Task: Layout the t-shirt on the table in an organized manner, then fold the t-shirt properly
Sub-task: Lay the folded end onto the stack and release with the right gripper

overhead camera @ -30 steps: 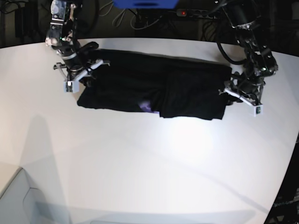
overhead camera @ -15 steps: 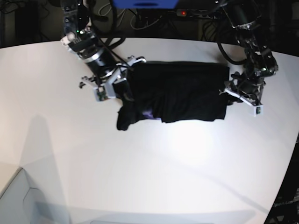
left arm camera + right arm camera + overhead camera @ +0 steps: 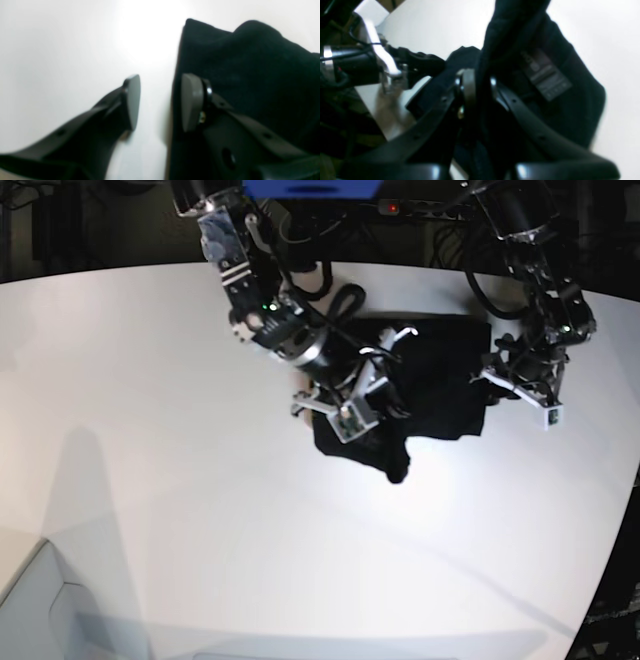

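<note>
1. Base view, from its left: the robot's right arm reaches across the large smooth white desk, and the right claw sits over the near-left part of the plain black cloth t-shirt.
2. Right wrist view shows that claw narrow, its jaws pinched on a raised fold of the black cloth, with a small grey tag showing just beside the grip. A tail of cloth hangs or trails down toward the near edge of the bundle.
3. The shirt lies as a compact dark bundle at the far middle-right of the desk, its long axis running roughly left to right between the two arms.
4. Further right, the left claw stands at the shirt's right edge. The left wrist view shows it partly spread and holding nothing: one pad over bare desk, the other pad over the cloth, so the shirt's edge runs between them.
5. My judgement: the carried fold lies from the right claw toward the left claw, along the shirt's long axis, so the right arm is the one placed to lay that fold down while the left claw stays at the far edge.
</note>
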Robot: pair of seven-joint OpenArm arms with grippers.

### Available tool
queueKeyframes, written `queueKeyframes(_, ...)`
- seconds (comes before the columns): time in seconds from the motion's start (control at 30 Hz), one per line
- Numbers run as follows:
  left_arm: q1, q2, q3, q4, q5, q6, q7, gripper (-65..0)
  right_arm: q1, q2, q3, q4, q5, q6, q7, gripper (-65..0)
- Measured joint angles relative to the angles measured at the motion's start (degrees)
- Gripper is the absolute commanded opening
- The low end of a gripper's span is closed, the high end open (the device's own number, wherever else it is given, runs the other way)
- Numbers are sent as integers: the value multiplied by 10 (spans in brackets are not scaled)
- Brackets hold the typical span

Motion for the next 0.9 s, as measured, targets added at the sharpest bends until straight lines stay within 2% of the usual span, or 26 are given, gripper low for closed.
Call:
queueKeyframes(0.27, 0, 3, 0, 0, 1, 0, 0, -389, 50, -16, -87, -105, 4, 1, 7, -650)
queueKeyframes(0.37, 0, 3, 0, 2, -1, 0, 0, -389, 72, -13, -84, -170, 2, 0, 14, -650)
queueKeyframes(0.5, 1, 5, -2, 9, -3, 0, 2, -389, 85, -13, -73, -210, 3, 0, 68, -650)
queueKeyframes(0.63, 39, 2, -3, 82, -4, -1, 4, -389, 85, -15, -41, -231, 6, 0, 73, -650)
queueKeyframes(0.77, 57, -7, -4, 116, -2, -1, 0, -389, 83, -15, -27, -226, 5, 0, 71, -650)
queueKeyframes(0.9, 51, -29, -4, 51, 1, -1, -9, -389, 64, -4, -27, -168, 3, -1, 66, -650)
